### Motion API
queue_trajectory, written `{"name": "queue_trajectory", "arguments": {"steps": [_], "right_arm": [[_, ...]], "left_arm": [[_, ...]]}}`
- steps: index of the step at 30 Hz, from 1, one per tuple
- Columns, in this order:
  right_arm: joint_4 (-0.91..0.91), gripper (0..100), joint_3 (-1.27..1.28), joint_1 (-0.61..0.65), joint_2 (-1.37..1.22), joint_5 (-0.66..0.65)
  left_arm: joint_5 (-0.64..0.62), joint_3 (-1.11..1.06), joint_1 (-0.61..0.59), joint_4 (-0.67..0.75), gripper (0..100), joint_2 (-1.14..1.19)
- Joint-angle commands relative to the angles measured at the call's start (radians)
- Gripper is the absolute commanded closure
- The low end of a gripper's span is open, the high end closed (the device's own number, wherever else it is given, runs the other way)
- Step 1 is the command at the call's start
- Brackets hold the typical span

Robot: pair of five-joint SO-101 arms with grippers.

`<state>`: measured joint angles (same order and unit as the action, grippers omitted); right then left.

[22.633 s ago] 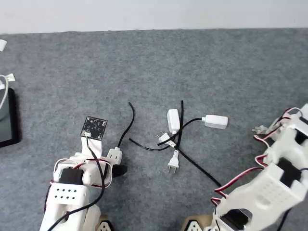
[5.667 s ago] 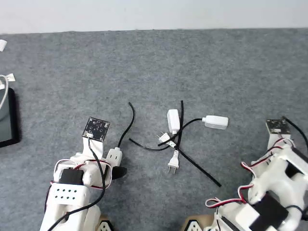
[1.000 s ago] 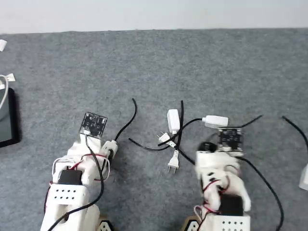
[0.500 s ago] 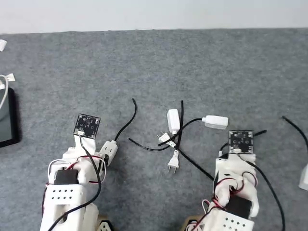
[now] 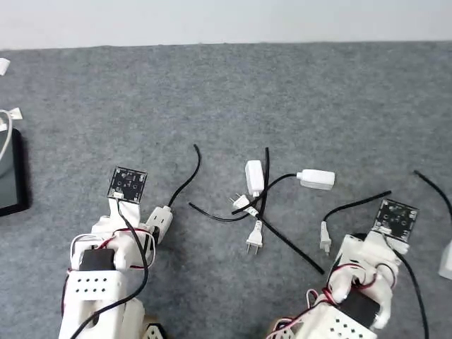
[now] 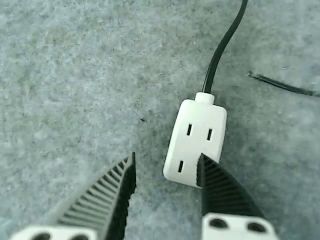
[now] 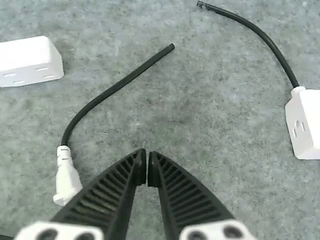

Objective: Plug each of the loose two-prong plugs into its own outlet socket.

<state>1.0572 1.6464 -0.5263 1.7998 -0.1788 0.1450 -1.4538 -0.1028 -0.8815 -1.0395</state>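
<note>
Touching, maybe, left end effector [image 6: 166, 160]: outlet socket [image 6: 196, 141].

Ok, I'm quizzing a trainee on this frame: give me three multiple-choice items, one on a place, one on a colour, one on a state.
1. The socket by the left gripper lies: A on a plate; B on the mat; C on a shelf.
2. The cords are: A red; B black; C yellow.
3. The right gripper is: A shut, empty; B wide open; C clamping a plug.
B: grey mat shows all around it. B: every cord is black. A: its jaws meet with nothing between.
</note>
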Motion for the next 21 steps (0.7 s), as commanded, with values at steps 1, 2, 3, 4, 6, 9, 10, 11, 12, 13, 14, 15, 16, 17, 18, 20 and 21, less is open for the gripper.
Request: {"name": "queue_trajectory", "arguments": {"steps": [1,2,3,4,6,9,10,11,12,13,14,15,16,17,18,20,21], "right_arm": [[0.002,99.0,-0.012,0.091,0.004,-0.012],[0.002,99.0,-0.012,0.120,0.004,-0.009],[0.002,99.1,-0.012,0.143,0.004,-0.009],[0.002,99.1,-0.015,0.160,0.004,-0.009],[0.002,99.1,-0.017,0.176,0.004,-0.008],[0.012,99.1,-0.021,0.179,0.002,-0.006],[0.027,99.1,-0.038,0.179,0.001,0.005],[0.050,99.1,-0.063,0.179,-0.008,0.017],[0.076,99.1,-0.097,0.180,-0.028,0.021],[0.084,99.1,-0.121,0.180,-0.054,0.021],[0.068,99.1,-0.138,0.180,-0.093,0.023],[0.050,99.1,-0.149,0.182,-0.142,0.023],[0.033,99.1,-0.163,0.194,-0.202,0.023],[0.022,99.1,-0.184,0.217,-0.272,0.023],[0.010,99.1,-0.210,0.237,-0.344,0.026],[-0.021,99.1,-0.265,0.265,-0.498,0.031],[-0.051,99.0,-0.287,0.268,-0.570,0.034]], "left_arm": [[-0.002,0.013,-0.006,0.020,86,-0.011],[-0.002,0.013,-0.011,0.018,86,-0.011],[-0.002,0.013,-0.011,0.017,86,-0.011],[-0.002,0.013,-0.012,0.017,86,-0.011],[-0.002,0.013,-0.012,0.017,86,-0.011],[-0.002,0.013,-0.012,0.017,86,-0.011],[-0.002,0.013,-0.012,0.017,86,-0.011],[-0.002,0.013,-0.012,0.017,86,-0.011],[-0.003,0.013,-0.012,0.017,86,-0.011],[-0.003,0.013,-0.012,0.018,86,-0.011],[-0.003,0.013,-0.012,0.018,86,-0.011],[-0.003,0.013,-0.012,0.018,86,-0.011],[-0.003,0.013,-0.012,0.018,86,-0.011],[-0.003,0.013,-0.012,0.018,86,-0.011],[-0.003,0.013,-0.012,0.018,86,-0.011],[-0.003,0.013,-0.009,0.020,86,-0.011],[-0.003,0.013,-0.009,0.020,86,-0.011]]}}
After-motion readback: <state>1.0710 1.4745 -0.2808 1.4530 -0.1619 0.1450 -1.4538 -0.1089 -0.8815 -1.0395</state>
